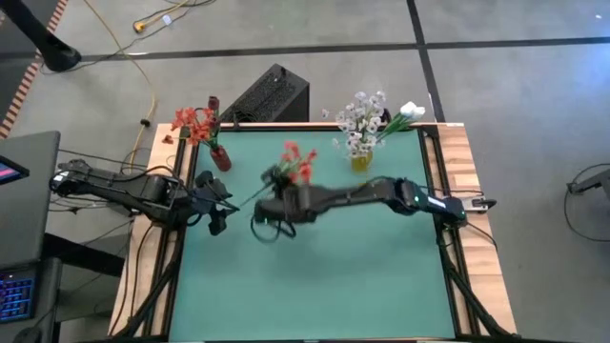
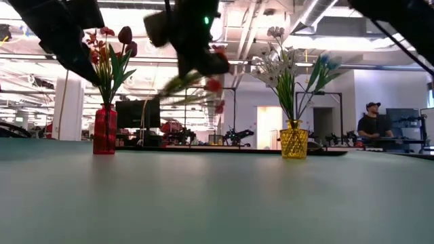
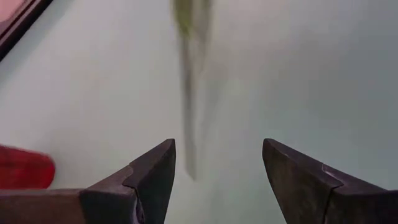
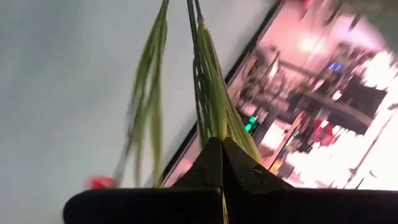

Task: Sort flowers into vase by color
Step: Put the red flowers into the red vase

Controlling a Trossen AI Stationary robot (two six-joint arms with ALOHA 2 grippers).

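The right claw (image 1: 278, 193), at frame center, holds a red flower (image 1: 297, 162) by its stem above the green surface (image 1: 324, 276). The left claw (image 1: 221, 205), at center left, is partly open and empty.

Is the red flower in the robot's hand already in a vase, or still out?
Out. The right gripper, shut on the red flower, holds it above the table, between the red vase and yellow vase.

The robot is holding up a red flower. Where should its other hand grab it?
Grab the red flower by its bare green stem, not its soft blossoms. The right gripper is shut on the stem higher up, and the thin free end points toward the open left gripper. So the left gripper should probably come from the left, one finger on each side.
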